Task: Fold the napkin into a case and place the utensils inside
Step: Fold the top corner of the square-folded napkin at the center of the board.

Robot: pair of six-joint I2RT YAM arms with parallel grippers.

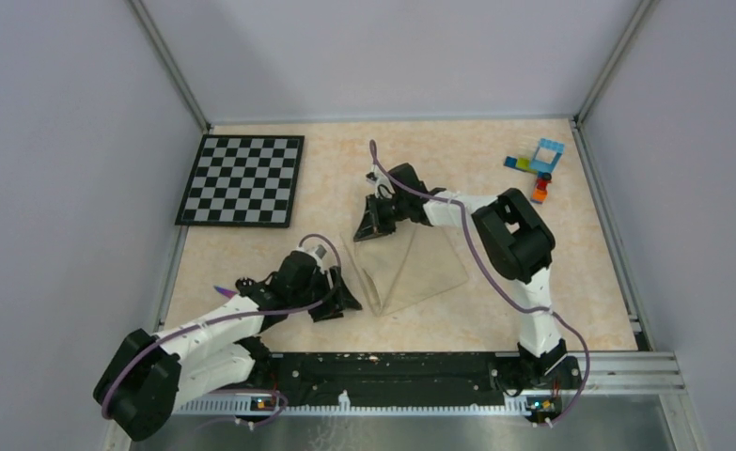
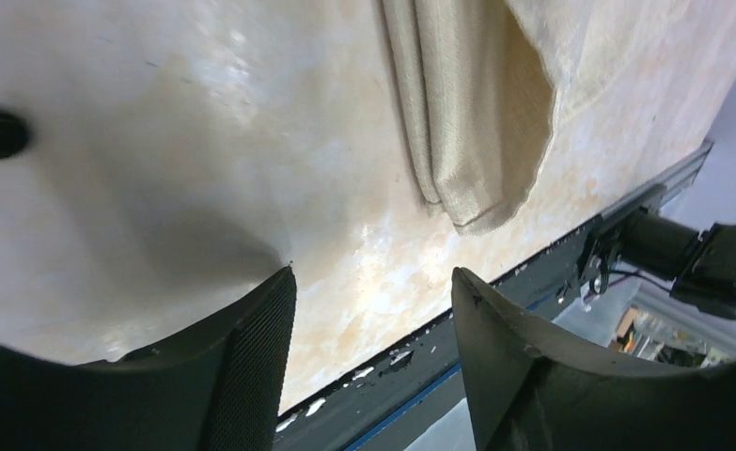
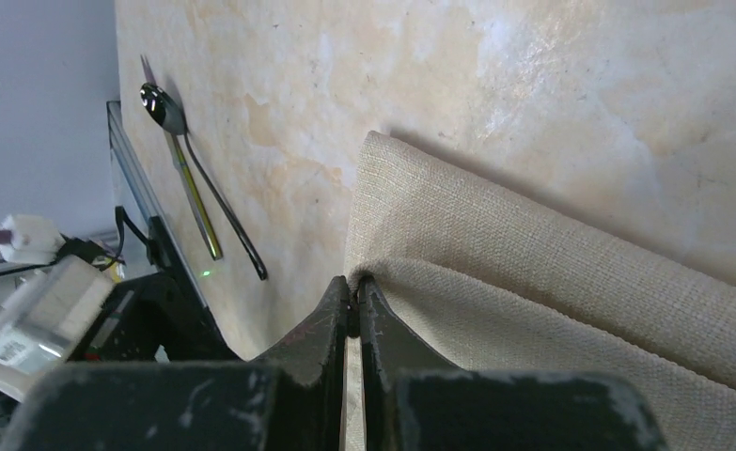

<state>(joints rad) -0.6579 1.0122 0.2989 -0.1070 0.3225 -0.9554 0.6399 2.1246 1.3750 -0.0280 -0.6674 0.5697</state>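
The cream-beige napkin [image 1: 420, 268] lies partly folded in the middle of the table, with layers overlapping along its left side. My right gripper [image 1: 375, 225] is shut on the napkin's far left corner; in the right wrist view [image 3: 354, 282] the cloth [image 3: 533, 282] is pinched between the tips. My left gripper [image 1: 342, 298] is open and empty just left of the napkin's near corner [image 2: 477, 113], above bare table [image 2: 373, 272]. Two slim dark utensils [image 3: 195, 188], one with a spoon bowl, lie on the table left of the napkin. In the top view they are mostly hidden by my left arm.
The black-and-white chequered board [image 1: 242, 178] lies at the far left. Small coloured toy bricks [image 1: 540, 164] sit at the far right. A black rail [image 1: 392, 366] runs along the near edge, close to the left gripper. Walls enclose the table.
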